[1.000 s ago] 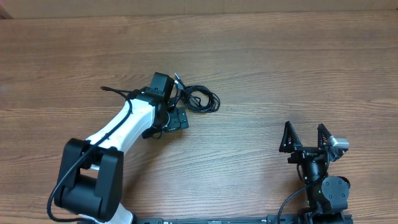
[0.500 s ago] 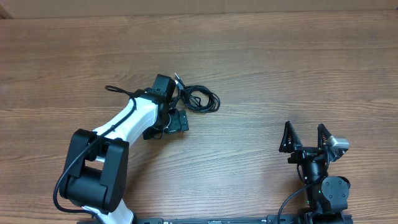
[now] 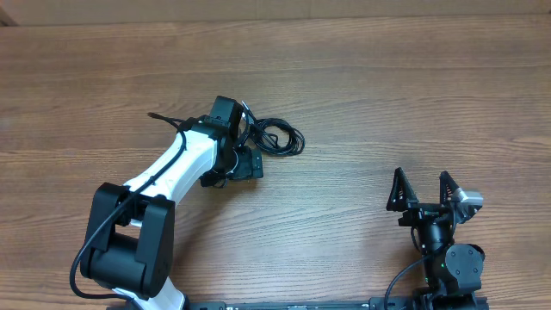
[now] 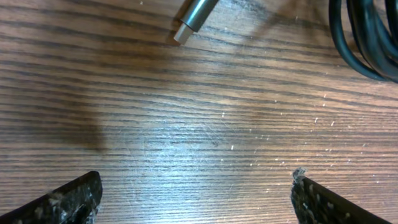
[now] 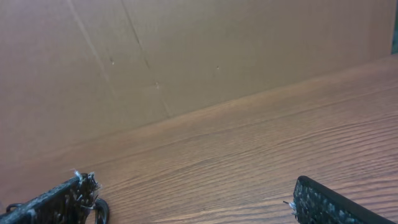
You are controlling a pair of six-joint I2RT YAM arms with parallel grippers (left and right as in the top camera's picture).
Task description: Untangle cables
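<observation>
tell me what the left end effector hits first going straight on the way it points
Probably bare table: the open left end effector aims at plain wood. The silver plug and cables lie further ahead, though depth is unclear.

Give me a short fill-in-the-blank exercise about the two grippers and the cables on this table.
The left gripper is wide ____ over the table.
The plug tip in the left wrist view is ____ coloured.
The coiled cables lie nearer the ____ gripper.
The right gripper holds ____.
Missing words: open; silver; left; nothing.
</observation>
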